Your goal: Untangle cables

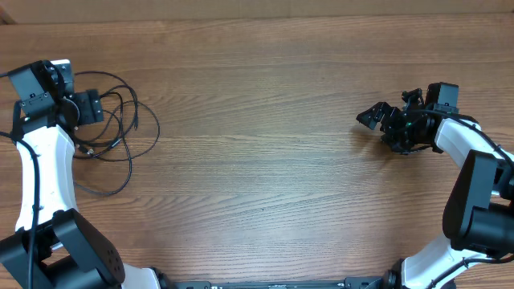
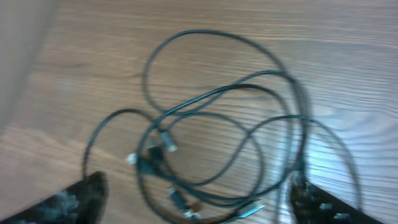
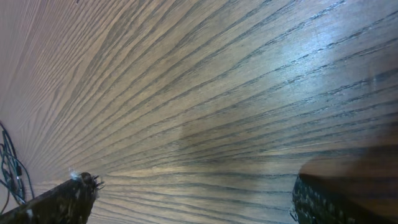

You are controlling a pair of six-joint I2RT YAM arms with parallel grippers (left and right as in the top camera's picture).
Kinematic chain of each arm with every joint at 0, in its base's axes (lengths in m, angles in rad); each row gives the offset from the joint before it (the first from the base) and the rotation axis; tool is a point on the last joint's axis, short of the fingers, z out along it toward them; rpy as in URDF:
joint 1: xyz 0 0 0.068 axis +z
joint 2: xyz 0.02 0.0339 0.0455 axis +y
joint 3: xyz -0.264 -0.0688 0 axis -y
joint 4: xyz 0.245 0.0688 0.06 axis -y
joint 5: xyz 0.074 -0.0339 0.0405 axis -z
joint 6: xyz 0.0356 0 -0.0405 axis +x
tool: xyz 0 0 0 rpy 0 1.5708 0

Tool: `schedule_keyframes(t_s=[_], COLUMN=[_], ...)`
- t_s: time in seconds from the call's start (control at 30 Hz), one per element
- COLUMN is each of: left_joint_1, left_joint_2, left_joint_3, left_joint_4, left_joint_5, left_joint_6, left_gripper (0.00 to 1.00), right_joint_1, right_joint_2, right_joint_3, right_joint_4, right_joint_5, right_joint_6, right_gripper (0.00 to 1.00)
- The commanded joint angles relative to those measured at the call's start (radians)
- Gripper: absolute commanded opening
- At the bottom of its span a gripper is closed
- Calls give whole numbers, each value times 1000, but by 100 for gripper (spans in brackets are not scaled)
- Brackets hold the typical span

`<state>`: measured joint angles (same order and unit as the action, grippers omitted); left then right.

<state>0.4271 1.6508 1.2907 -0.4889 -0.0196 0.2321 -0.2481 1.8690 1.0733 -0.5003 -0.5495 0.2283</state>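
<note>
Here's the wooden table (image 1: pixel 265 144), brown grain running along its length, glare shining pale on the boards over on the right. On the left side lies one heap of thin black cables (image 1: pixel 116 132), flat on the wood in loose overlapping loops. The strands cross one another in the middle of the bunch, and small plug ends (image 2: pixel 169 144), some silver-tipped, sit close together there. One wide loop swings out toward the table's centre.

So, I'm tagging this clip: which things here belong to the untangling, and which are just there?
Job: cables; left fingers, open over them.
Not the job: table; the left arm's own black wire; right fingers, open, far from the cables.
</note>
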Motion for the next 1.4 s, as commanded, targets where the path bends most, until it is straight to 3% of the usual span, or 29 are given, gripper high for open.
schedule_keyframes(t_s=[0.0,0.13,1.37], left_joint_1=[-2,-3,-3], left_joint_2=[12,12,12], left_joint_3=[2,2,2], left_joint_4=[3,-23,-55], left_joint_5=[194,243,241], left_joint_6=[-5,-5,-4], left_gripper=[100,100,100], right_joint_1=[-1,-1,-1], right_joint_2=[7,7,7], right_joint_3=[-13,-13,-13], right_joint_4=[-1,-1,-1], right_joint_5=[37,37,37], right_joint_6=[-4,-4,-4], right_gripper=[100,100,100])
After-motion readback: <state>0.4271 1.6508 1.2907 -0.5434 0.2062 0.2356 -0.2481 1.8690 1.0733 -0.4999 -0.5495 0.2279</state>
